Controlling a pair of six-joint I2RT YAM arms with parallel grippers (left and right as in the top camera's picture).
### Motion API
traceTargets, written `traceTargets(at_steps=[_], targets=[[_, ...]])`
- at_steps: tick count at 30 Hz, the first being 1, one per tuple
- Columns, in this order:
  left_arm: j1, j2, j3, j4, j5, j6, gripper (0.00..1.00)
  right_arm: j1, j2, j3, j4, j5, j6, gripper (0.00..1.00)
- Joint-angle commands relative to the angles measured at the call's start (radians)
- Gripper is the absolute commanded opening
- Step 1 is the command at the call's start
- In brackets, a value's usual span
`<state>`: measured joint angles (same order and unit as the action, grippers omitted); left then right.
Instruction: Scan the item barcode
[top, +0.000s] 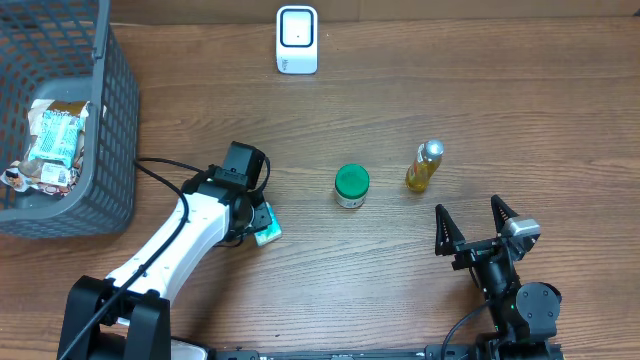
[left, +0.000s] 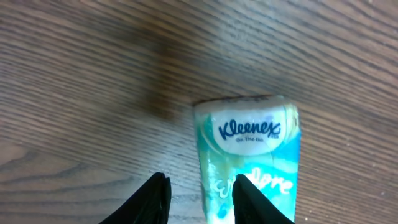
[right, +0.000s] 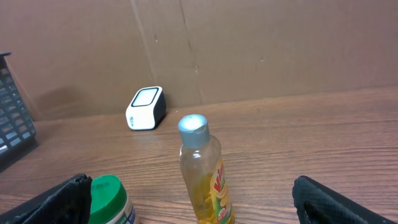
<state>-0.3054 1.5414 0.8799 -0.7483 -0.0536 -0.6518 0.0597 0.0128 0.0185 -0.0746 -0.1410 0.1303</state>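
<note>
Starting at the left gripper (left: 202, 186): partly open, not squeezing anything. One finger (left: 261, 204) over the near end of the Kleenex tissue pack (left: 249, 146), the other down beside it with a strip of bare wood between. Not a real hold, going by that gap. Probably lined up this way to slide around the pack and pinch it.

Flat on the surface (top: 400, 300) for the pack, name side up, so the barcode likely on a hidden side. Needs lifting and turning before any scan.

Far away at the back edge, a small white scanner (top: 297, 40), face tilted up. Put in the middle, most likely, for easy reach from both sides.

To the right of the pack, a jar with a green lid (top: 351, 185), then a bottle of yellow liquid (top: 424, 166) with a silver cap. Both standing up, apart from each other, maybe waiting for a turn.

Over at the right gripper (top: 468, 208): wide open, holding nothing, near the bottle and pointing at it. Out of the way, by the look of things.

At the far left, a grey basket (top: 115, 110) with snack packets (top: 55, 140) inside, perhaps the place for scanned things.
</note>
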Motion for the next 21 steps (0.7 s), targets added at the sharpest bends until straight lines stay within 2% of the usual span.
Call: traceTargets(at_steps=[1,5,9,15,16,21], targets=[[0.004,0.010,-0.028,0.021,0.027,0.000,0.35,0.005,-0.010,-0.011,0.004,0.008,0.000,1.00],[0.004,0.010,-0.063,0.055,0.036,-0.007,0.34,0.005,-0.010,-0.011,0.004,0.008,0.000,1.00],[0.004,0.010,-0.116,0.132,0.040,-0.007,0.23,0.005,-0.010,-0.011,0.004,0.008,0.000,1.00],[0.004,0.010,-0.131,0.167,0.045,-0.006,0.07,0.005,-0.010,-0.011,0.004,0.008,0.000,1.00],[0.004,0.010,-0.126,0.166,0.046,-0.001,0.04,0.005,-0.010,-0.011,0.004,0.008,0.000,1.00],[0.004,0.009,-0.021,0.058,0.042,0.043,0.04,0.005,-0.010,-0.011,0.004,0.008,0.000,1.00]])
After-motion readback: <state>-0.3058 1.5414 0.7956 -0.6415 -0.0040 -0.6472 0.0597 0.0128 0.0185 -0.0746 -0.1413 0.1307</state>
